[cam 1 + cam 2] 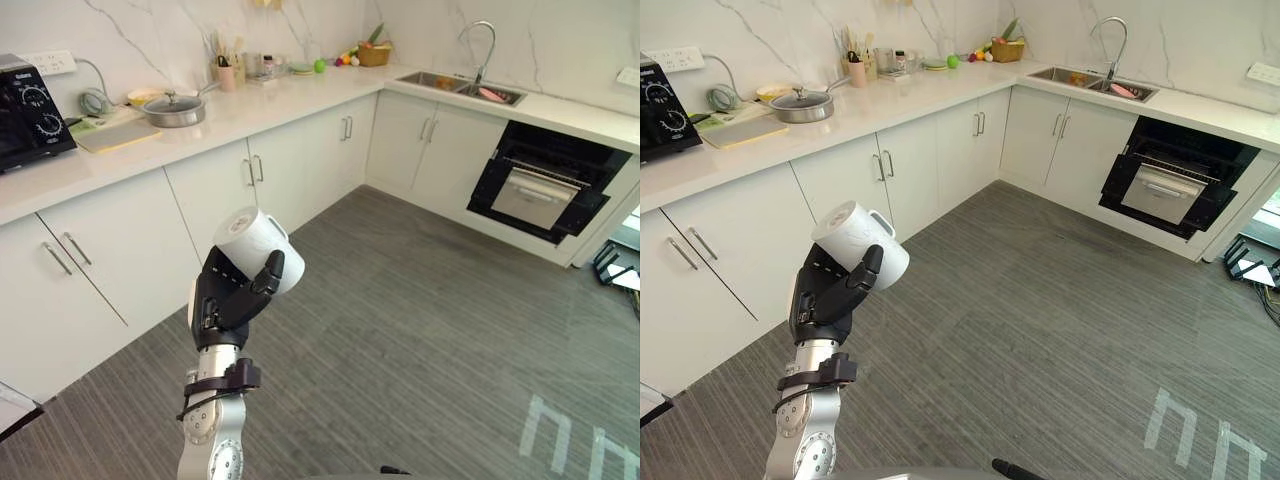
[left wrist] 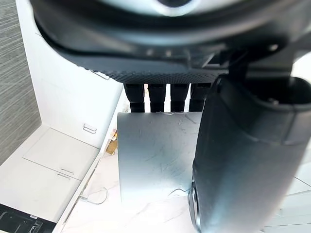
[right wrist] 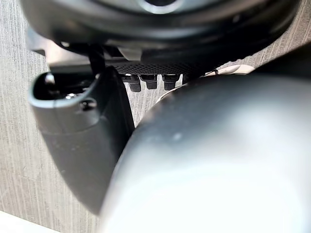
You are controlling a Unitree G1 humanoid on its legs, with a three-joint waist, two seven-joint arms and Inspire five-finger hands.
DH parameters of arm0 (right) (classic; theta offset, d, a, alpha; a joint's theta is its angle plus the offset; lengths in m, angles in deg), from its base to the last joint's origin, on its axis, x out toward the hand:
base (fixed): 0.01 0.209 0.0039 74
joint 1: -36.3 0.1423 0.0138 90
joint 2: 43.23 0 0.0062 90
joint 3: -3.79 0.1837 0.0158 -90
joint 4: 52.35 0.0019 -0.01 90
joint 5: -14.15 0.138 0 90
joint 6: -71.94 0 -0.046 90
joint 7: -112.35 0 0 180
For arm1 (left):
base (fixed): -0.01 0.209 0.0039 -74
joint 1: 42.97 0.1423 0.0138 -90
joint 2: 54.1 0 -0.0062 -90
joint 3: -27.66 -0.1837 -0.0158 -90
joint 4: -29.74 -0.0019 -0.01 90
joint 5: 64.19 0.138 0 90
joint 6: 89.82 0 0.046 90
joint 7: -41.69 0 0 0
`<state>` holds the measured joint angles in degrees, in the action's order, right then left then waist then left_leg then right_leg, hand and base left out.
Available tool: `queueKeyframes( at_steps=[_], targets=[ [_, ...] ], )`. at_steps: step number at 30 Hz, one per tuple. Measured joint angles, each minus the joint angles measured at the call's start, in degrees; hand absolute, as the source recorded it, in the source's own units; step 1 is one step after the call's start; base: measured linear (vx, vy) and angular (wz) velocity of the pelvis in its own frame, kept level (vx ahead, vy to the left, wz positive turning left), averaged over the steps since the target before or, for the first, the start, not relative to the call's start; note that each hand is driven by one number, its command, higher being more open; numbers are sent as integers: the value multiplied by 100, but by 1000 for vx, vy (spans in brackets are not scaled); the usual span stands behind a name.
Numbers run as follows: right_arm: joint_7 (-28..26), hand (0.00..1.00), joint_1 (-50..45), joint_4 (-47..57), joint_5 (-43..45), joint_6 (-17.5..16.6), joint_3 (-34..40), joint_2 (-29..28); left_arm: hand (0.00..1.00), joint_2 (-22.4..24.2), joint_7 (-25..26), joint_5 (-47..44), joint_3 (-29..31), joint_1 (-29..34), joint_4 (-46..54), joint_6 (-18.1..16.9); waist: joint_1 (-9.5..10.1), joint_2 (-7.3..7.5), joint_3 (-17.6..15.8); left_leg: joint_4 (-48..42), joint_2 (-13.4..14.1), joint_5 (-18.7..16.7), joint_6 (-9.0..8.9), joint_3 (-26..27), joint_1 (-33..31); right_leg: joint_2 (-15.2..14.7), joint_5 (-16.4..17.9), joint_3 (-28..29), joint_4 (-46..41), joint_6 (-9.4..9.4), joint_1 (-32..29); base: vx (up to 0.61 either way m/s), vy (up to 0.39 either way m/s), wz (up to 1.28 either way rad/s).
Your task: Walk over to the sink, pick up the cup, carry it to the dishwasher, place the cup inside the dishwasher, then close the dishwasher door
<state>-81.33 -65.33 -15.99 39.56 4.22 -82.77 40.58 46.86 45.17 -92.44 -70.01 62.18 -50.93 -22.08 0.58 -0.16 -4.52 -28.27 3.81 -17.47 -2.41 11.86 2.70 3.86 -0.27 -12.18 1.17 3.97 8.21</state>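
Observation:
A white cup with a handle is held up in front of me, tilted with its base towards the cabinets. My left hand is shut on it, thumb across its side and fingers behind it. In the left wrist view the cup sits between the fingers and the thumb. The dishwasher stands open under the counter at the far right, its door dropped forward. The sink with a tall tap lies on the counter just left of it. My right hand hangs relaxed over the floor and holds nothing.
White cabinets run along the left and back under a pale counter. On the counter are a black oven, a lidded pan, a utensil pot and a fruit basket. Grey plank floor stretches towards the dishwasher.

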Motion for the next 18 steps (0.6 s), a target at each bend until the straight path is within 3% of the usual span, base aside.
queueKeyframes(
  at_steps=[2, 3, 5, 7, 9, 10, 11, 12, 13, 14, 15, 16, 17, 18],
  targets=[
    [-82, 100, 102, -2, 1, -3, 7, 88, 0, 99, -2, 0, -12, 0, 173, 9, -25, -69, -219, -1550, 284, 288, -123, 67, -706, -32, 171, -27, -288, 43, -43, -17, 29, 3],
    [-102, 100, 138, 10, 2, -9, 6, 114, 0, 148, -16, 0, -13, -3, 268, -2, -29, -83, -311, -2138, 419, 366, -95, 156, -982, -65, 247, -49, -394, 49, -47, -32, 77, 11],
    [-99, 100, 221, 21, -1, -19, 8, 146, 0, 172, -55, 1, 9, -9, 333, -23, -23, -103, -470, -2570, 551, 112, -28, 192, -1391, -164, 382, -63, -571, 35, -19, 11, 100, 12],
    [-61, 100, 271, 12, -15, -55, 25, 158, 0, 157, -85, -2, 67, -4, 331, -16, 5, -26, -609, -1536, 414, 92, -20, 234, -1498, -408, 505, -61, -675, -84, 16, 78, 129, 8],
    [-55, 100, 262, -107, -39, -140, 84, 238, 0, 226, -99, -1, 175, 11, 334, -9, 7, -62, -644, 855, 153, 686, -115, 124, -1297, -693, 656, -54, -693, -330, 133, 139, 179, 4],
    [-55, 100, 262, -161, -41, -164, 84, 261, 0, 253, -103, -1, 210, 37, 335, -8, 8, -85, -640, 1288, 129, 921, -140, -19, -1226, -718, 698, -28, -690, -397, 206, 214, 219, -7],
    [-50, 100, 262, -220, -84, -179, 84, 282, 0, 309, -113, -1, 273, 122, 334, -5, 26, -100, -624, 1516, 66, 1413, -297, -159, -1089, -797, 802, 39, -691, -546, 361, 289, 250, -21],
    [-17, 100, 257, -269, -93, -204, 89, 291, 0, 346, -115, -2, 294, 205, 333, -6, 98, -143, -587, 1341, -103, 1506, -257, -341, -1046, -891, 913, 136, -754, -696, 438, 311, 262, -31],
    [-14, 100, 245, -298, -94, -215, 106, 305, 0, 365, -120, -3, 293, 241, 330, -7, 139, -142, -586, 1155, -158, 1439, -154, -375, -1089, -943, 991, 213, -842, -762, 420, 382, 322, -40],
    [-2, 100, 223, -319, -93, -227, 137, 324, 0, 397, -147, -4, 293, 312, 315, -8, 202, -152, -564, 722, -205, 1276, 105, -373, -1239, -1019, 1175, 319, -1136, -944, 378, 374, 300, -37],
    [58, 100, 199, -330, -89, -259, 138, 303, 0, 376, -226, -40, 332, 367, 217, -7, 229, -99, -459, 375, -276, 1037, 473, -276, -1339, -1150, 1439, 430, -1569, -1120, 234, 314, 244, -31],
    [109, 100, 205, -339, -84, -263, 138, 286, 0, 359, -273, -90, 376, 364, 142, 9, 235, -40, -407, 258, -338, 925, 561, -206, -1349, -1248, 1607, 526, -1850, -1195, 140, 321, 207, -23],
    [216, 100, 216, -351, -74, -280, 160, 241, 0, 283, -306, -203, 405, 361, 55, 99, 228, 67, -328, 125, -456, 710, 677, -84, -1295, -1452, 1893, 684, -2586, -1400, -72, 254, 138, -11],
    [302, 100, 216, -388, -23, -313, 410, 183, 0, 201, -403, -249, 386, 356, 19, 243, 193, 93, -312, 71, -537, 517, 847, -48, -1109, -1562, 1938, 672, -3606, -1445, -209, 319, 152, -9]
  ],
)
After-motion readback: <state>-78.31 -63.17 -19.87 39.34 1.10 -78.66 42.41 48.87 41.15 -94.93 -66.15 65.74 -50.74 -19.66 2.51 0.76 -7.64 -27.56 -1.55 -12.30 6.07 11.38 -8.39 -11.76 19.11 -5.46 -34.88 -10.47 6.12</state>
